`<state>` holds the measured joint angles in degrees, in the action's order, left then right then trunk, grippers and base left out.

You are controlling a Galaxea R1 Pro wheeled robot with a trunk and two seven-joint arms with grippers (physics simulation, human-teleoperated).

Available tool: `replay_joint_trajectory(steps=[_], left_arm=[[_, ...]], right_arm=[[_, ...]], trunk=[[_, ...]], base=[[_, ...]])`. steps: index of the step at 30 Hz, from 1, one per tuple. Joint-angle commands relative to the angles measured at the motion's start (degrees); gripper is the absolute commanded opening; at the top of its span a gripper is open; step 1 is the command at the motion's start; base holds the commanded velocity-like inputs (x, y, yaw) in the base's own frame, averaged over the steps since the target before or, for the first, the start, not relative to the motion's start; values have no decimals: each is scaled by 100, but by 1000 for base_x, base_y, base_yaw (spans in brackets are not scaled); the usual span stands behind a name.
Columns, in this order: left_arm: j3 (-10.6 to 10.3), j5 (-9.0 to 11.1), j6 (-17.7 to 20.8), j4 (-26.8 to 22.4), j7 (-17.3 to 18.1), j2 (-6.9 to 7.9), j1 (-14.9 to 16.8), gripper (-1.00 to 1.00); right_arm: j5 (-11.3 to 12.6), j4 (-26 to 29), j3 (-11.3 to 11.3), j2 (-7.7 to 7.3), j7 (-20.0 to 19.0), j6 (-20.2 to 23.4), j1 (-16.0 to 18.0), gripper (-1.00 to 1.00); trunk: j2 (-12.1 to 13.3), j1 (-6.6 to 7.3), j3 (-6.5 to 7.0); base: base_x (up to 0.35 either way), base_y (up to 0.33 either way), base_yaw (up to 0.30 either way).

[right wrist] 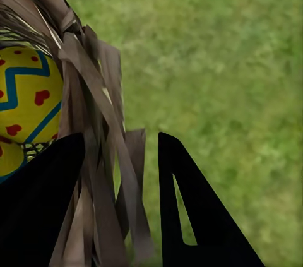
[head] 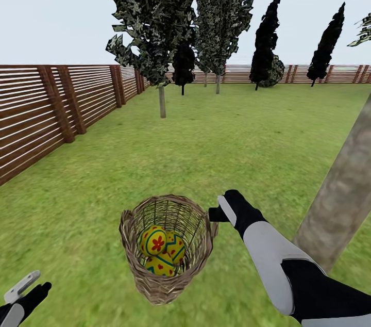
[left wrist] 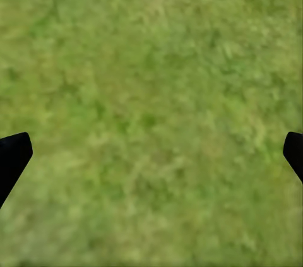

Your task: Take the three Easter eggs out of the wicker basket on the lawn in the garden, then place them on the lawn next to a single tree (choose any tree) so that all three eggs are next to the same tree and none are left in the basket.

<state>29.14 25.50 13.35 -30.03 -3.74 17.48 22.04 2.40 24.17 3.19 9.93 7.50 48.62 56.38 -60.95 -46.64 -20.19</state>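
The wicker basket [head: 167,265] is on the lawn [head: 247,151] just in front of me, and three yellow Easter eggs [head: 153,240] with blue zigzags and red marks lie inside it. My right gripper [head: 214,213] is shut on the basket's right rim. In the right wrist view its fingers [right wrist: 189,216] straddle the wicker rim [right wrist: 101,103], one inside and one outside, with an egg [right wrist: 28,100] close by. A thick grey-brown tree [head: 342,198] trunk rises just right of my right arm. My left gripper [head: 33,285] hangs open low at the left, above bare grass [left wrist: 151,90].
A brown slatted fence [head: 51,110] runs along the left side and the far end of the garden. A thin-trunked leafy tree [head: 162,100] and dark narrow trees [head: 265,43] stand farther back. Open grass stretches between the basket and those trees.
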Motion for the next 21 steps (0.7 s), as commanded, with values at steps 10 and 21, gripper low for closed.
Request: replay_joint_trajectory(steps=[10, 21], left_arm=[[4, 60, 33, -10, -20, 3, 2, 100], [290, 557, 4012, -3211, -443, 633, 237, 100]], right_arm=[[121, 0, 42, 7, 41, 7, 5, -100], [252, -1, 42, 7, 41, 15, 5, -100]], trunk=[[-408, -221, -187], [-849, -462, -384]], base=[[0, 0, 0], [0, 0, 0]])
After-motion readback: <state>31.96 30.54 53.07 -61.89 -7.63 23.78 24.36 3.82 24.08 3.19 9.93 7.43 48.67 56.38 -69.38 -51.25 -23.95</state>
